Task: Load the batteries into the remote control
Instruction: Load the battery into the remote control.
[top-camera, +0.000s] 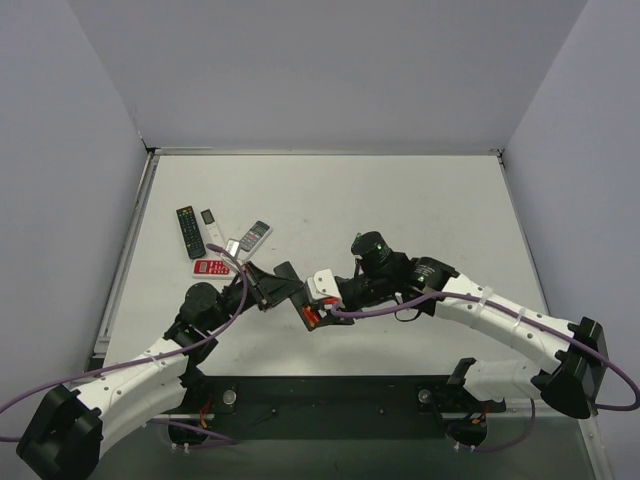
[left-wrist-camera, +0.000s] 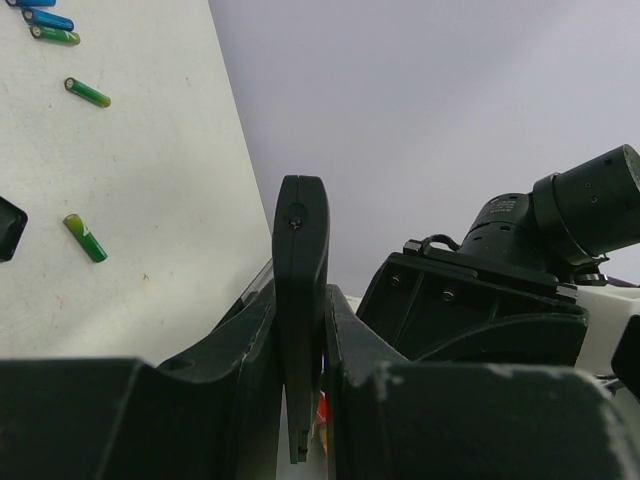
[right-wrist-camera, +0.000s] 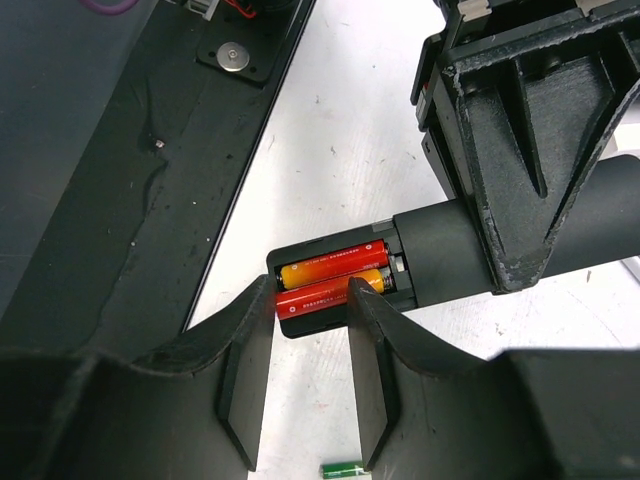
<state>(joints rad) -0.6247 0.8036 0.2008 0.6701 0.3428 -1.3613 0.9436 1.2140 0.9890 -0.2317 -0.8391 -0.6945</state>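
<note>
The remote control (right-wrist-camera: 450, 255), a slim black bar, hangs above the table with my left gripper (left-wrist-camera: 300, 297) shut on its edges. Its end compartment is uncovered and holds two orange-red batteries (right-wrist-camera: 330, 273) side by side. My right gripper (right-wrist-camera: 310, 298) is open, its fingertips resting over the nearer battery (right-wrist-camera: 320, 300), one at the battery's end and one near its middle. In the top view both grippers meet mid-table: the left gripper (top-camera: 275, 285), the right gripper (top-camera: 320, 303), with the orange-red cells (top-camera: 313, 318) showing between them. A small black piece (left-wrist-camera: 8, 228) lies at the left wrist view's edge.
Green batteries (left-wrist-camera: 88, 92) (left-wrist-camera: 85, 237) and two blue ones (left-wrist-camera: 48, 18) lie loose on the white table; another green battery (right-wrist-camera: 342, 469) sits under my right fingers. Several other remotes (top-camera: 190, 231) (top-camera: 255, 236) (top-camera: 211, 267) lie at the left. The black base plate (right-wrist-camera: 120, 200) borders the near edge.
</note>
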